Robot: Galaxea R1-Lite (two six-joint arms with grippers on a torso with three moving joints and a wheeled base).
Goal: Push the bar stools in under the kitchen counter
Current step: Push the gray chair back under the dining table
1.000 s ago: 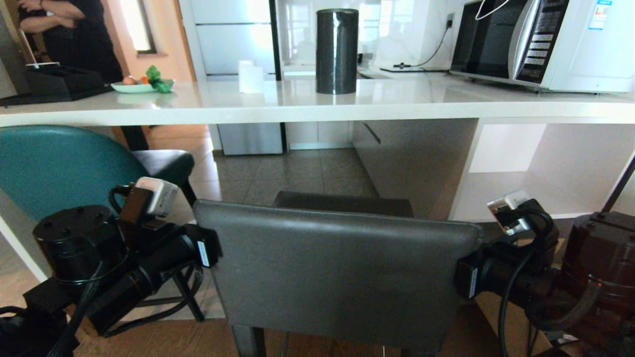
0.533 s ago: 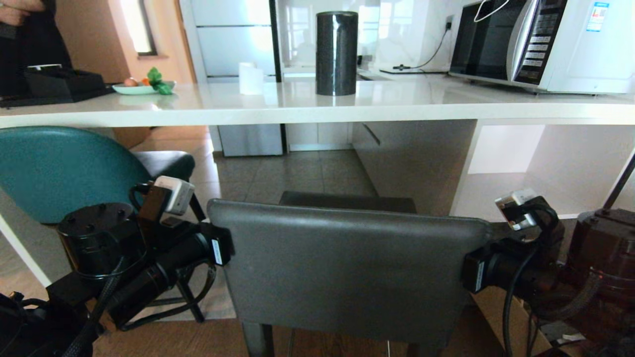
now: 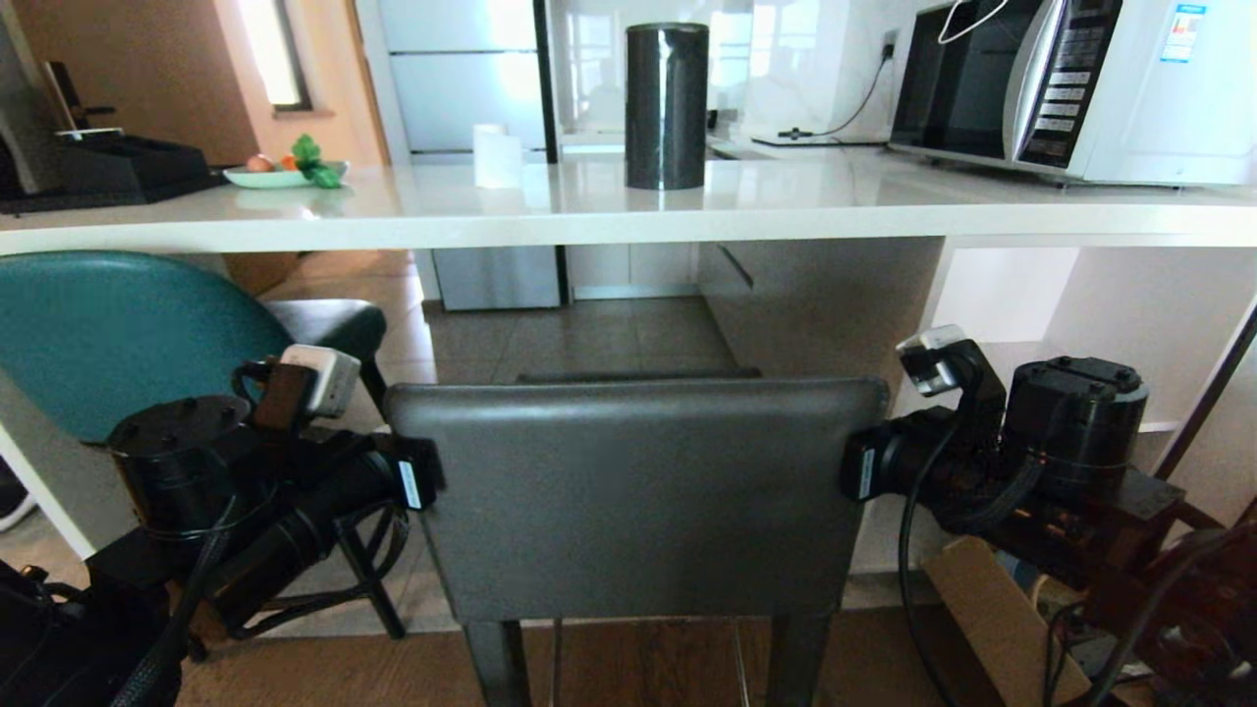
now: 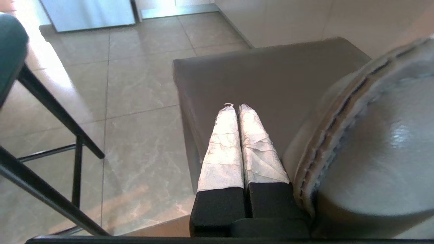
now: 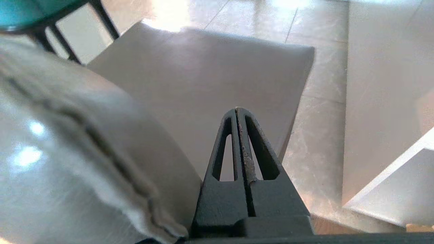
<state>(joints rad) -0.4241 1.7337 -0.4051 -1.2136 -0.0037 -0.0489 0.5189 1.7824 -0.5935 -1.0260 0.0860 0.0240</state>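
1. Dark grey leather bar stool with rectangular back (image 3: 638, 491): stands centre foreground, facing the counter, back panel upright. Its flat grey seat (image 4: 257, 78) reaches forward over the tiled floor (image 4: 135, 112), front edge lying at or just below the counter's near edge in the head view.
2. Long glossy white stone kitchen counter (image 3: 550, 211): spans the whole width above both stools. White open shelves (image 3: 1041, 373) sit under its right end.
3. Teal leather bar stool with curved rounded back (image 3: 108, 334): to the left of the grey stool, thin black legs (image 4: 51, 108) on the tile; its dark seat (image 3: 329, 324) sits below the counter edge.
4. Left gripper (image 4: 234, 106): beside the left edge of the grey stool's back, its white-wrapped fingers (image 4: 222, 145) pressed together and empty, pointing forward above the seat. The stitched edge of the back lies right alongside the gripper body.
5. Right gripper (image 5: 237, 110): beside the right edge of the same back, black slotted fingers (image 5: 252, 149) closed tip to tip, holding nothing, extended over the seat's right side.
6. Items on the counter: tall black glossy cylinder (image 3: 667, 103) at centre; white and black microwave oven (image 3: 1070, 83) at right; pale plate with fruit and green leaves (image 3: 285, 169) and a black tray (image 3: 118, 167) at left.
7. Brown cardboard piece (image 3: 992, 609): on the floor at lower right, below the right arm.
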